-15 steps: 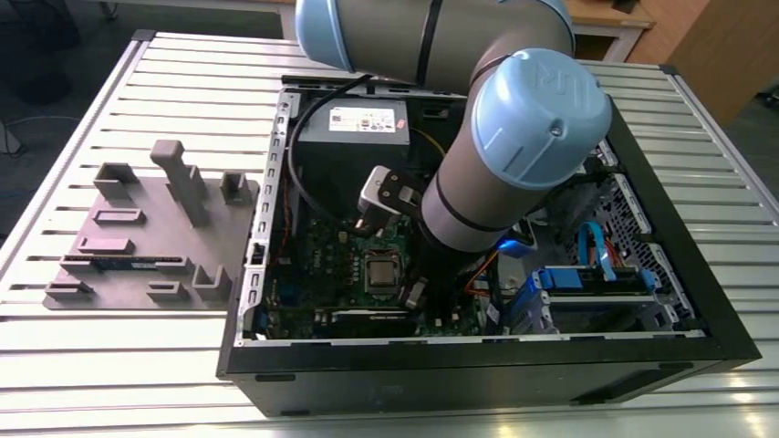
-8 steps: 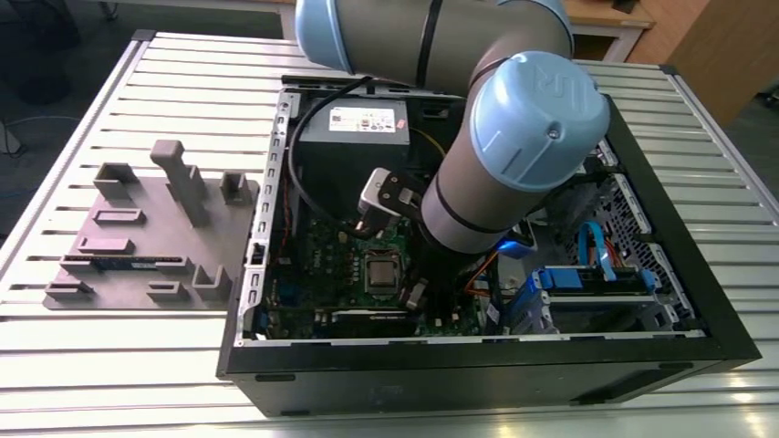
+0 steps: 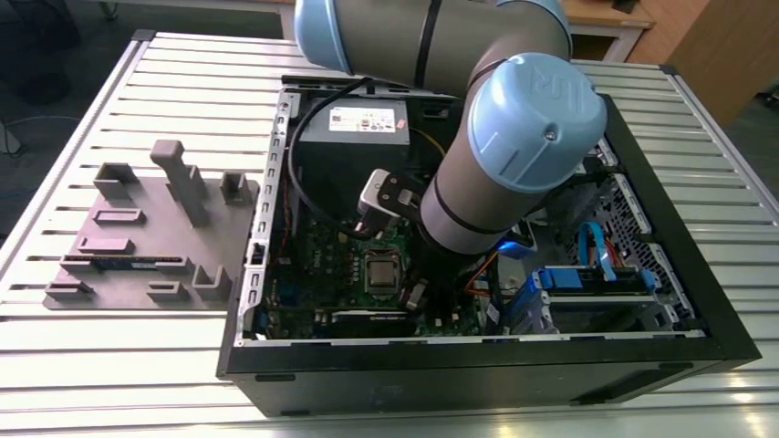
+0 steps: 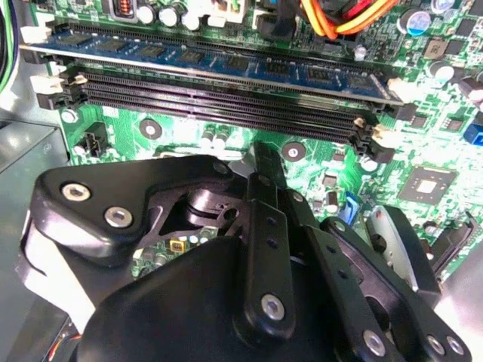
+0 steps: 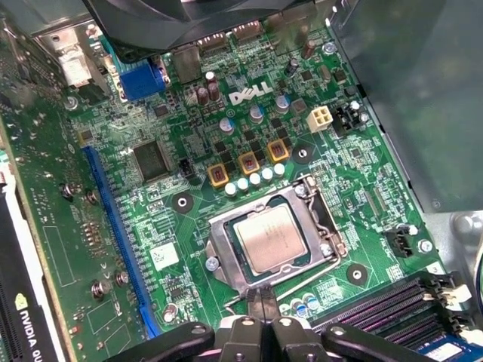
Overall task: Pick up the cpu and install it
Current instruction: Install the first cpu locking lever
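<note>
While cpu [image 5: 270,237] sits in socket [image 5: 226,260], gripper [image 5: 262,308] hovers just beside.

A slatted metal table [image 3: 146,365] is being lit evenly from above. Wooden furniture [image 3: 700,41] is being shown behind it at the exterior view's right, and dark floor [image 3: 49,64] is being glimpsed at the exterior view's left.
</note>
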Action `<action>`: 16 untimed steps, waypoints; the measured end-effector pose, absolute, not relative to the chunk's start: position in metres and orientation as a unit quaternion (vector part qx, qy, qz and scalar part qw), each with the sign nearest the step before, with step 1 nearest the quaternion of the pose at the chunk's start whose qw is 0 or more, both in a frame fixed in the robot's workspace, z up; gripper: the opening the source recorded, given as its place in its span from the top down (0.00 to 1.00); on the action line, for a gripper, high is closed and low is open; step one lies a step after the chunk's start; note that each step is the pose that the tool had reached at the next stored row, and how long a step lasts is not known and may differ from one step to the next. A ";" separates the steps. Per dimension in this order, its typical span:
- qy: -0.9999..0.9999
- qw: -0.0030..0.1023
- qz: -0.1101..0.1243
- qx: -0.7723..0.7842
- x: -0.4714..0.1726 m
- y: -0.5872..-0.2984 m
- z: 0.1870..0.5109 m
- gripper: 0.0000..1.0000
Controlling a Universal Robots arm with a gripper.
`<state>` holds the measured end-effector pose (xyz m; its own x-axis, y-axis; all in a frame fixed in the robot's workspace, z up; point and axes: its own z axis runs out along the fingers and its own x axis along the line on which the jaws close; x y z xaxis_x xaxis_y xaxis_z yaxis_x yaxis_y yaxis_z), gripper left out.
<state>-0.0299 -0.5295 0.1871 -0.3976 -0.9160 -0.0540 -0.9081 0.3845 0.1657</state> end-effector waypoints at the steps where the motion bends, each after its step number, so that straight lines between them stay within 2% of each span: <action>1: -0.832 0.023 -0.084 0.548 -0.030 -0.530 0.187 0.89; 7: -0.832 0.022 -0.084 0.548 -0.032 -0.530 0.189 0.89; 12: -0.832 0.014 -0.082 0.549 -0.035 -0.530 0.188 0.89; 16: -0.831 0.013 -0.084 0.549 -0.035 -0.530 0.187 0.89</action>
<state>-0.0355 -0.5297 0.1873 -0.3966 -0.9152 -0.0709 -0.9110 0.3829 0.1532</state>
